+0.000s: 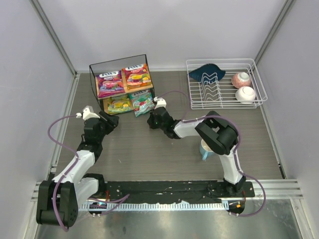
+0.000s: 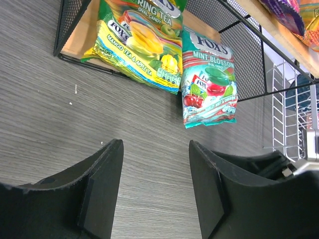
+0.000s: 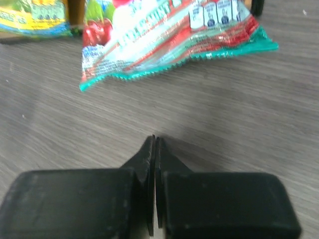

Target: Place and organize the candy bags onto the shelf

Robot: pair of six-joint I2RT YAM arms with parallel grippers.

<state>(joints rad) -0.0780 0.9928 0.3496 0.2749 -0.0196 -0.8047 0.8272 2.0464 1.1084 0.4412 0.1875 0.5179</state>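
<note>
- My right claw (image 3: 153, 149) sits low over the grey wood-grain table (image 3: 249, 99), fingers pressed together, holding nothing.
- Just above it in the wrist frame lies the glossy teal-green mint candy packet (image 3: 169, 45), half off the lower board of the small black-framed two-tier wooden shelf (image 1: 119, 63).
- My left claw (image 2: 155, 164) gapes wide, empty.
- I judge this the last tidy: the closed fingers should nudge that packet squarely inside.

So there's a purple-magenta bag (image 1: 110, 83), a red-orange bag (image 1: 136, 76), a yellow-green bag (image 2: 137, 42) and a teal bag (image 2: 208, 74) with red cherries, black-framed light-wood shelf (image 1: 94, 78), grey woodgrain table (image 1: 149, 149).
</note>
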